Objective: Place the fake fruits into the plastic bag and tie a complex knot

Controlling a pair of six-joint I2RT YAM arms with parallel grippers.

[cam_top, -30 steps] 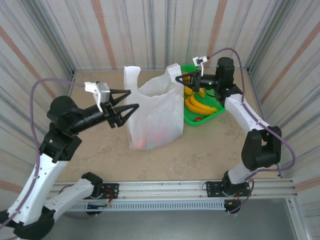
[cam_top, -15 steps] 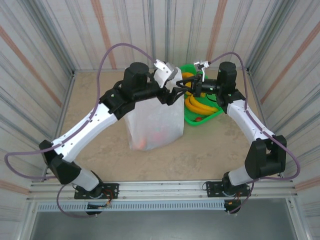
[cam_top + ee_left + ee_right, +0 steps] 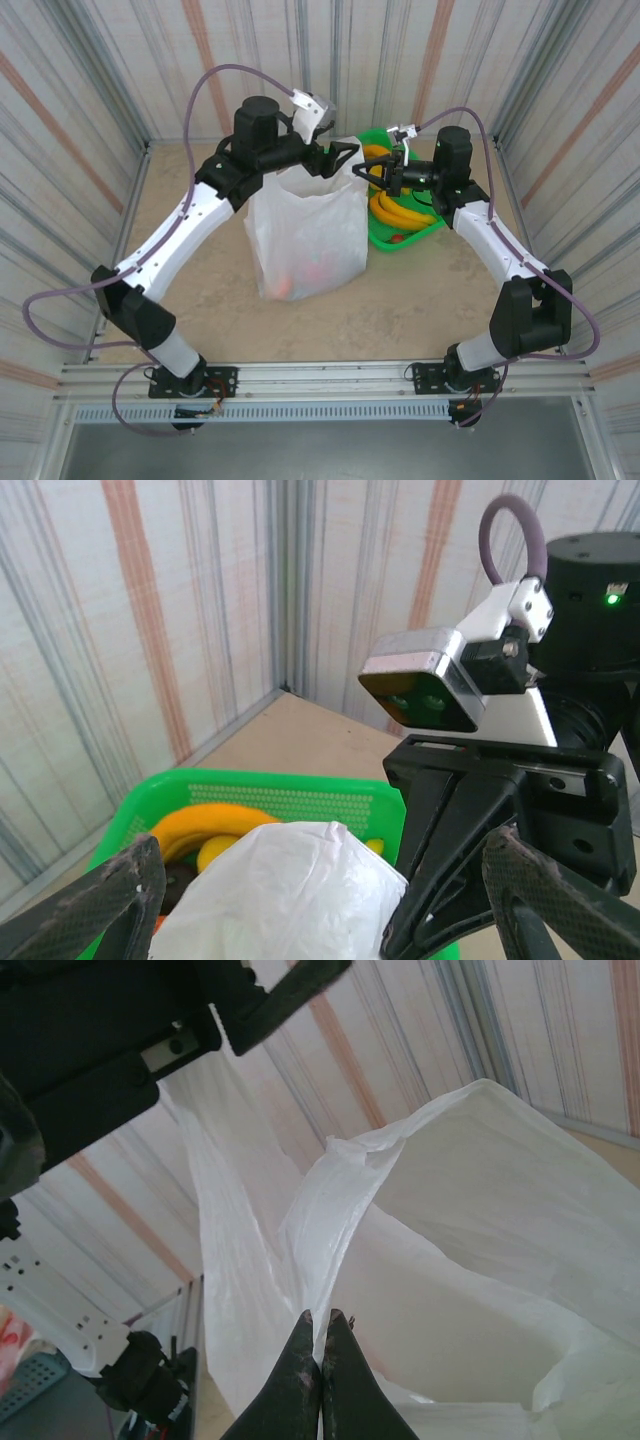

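Your right fingers (image 3: pixel 303 1375) pinch the right top edge of the thin, limp plastic bag (image 3: pixel 305 235) standing on the bench (image 3: pixel 420 300), while your left fingers (image 3: pixel 570 890) hang spread above its far rim, where the slippery film likely needs gathering at a handle strip.

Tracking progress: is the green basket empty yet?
No, yellow bananas lie in the green basket, beside the plastic bag.

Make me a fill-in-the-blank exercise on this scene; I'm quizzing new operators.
1. The basket is coloured ___.
2. The basket holds yellow ___.
3. The right jaws are shut on the white ___.
4. The left jaws stand ___.
Missing words: green; bananas; bag; open.
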